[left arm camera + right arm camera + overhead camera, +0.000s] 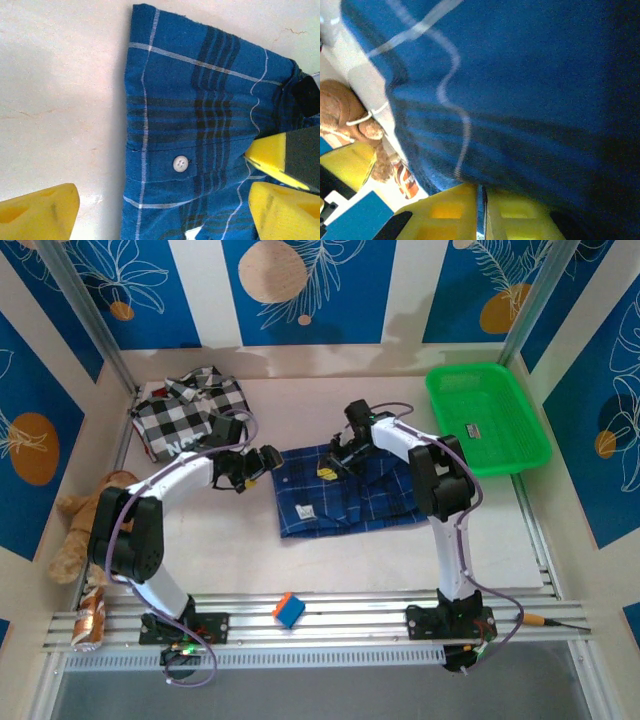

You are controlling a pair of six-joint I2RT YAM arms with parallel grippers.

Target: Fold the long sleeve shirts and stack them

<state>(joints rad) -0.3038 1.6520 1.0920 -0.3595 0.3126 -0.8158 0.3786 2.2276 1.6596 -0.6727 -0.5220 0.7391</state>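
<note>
Plaid shirt [200, 125] shows its white button [180, 164] from the left wrist.

The blue shirt [345, 490] is soft woven cloth, matt, with thin pale threads running through it. Its button [180, 163] is white plastic with a slight shine. The checked shirt [190, 412] is matt cloth too. The table [60, 75] looks smooth and dull, with a few hairline cracks. The left fingers [40, 210] are yellow plastic, faintly rough. The basket [487, 420] is shiny green plastic, the bear [72, 540] is fuzzy plush, and the rail [350, 620] is ribbed, dull-silver metal.
</note>
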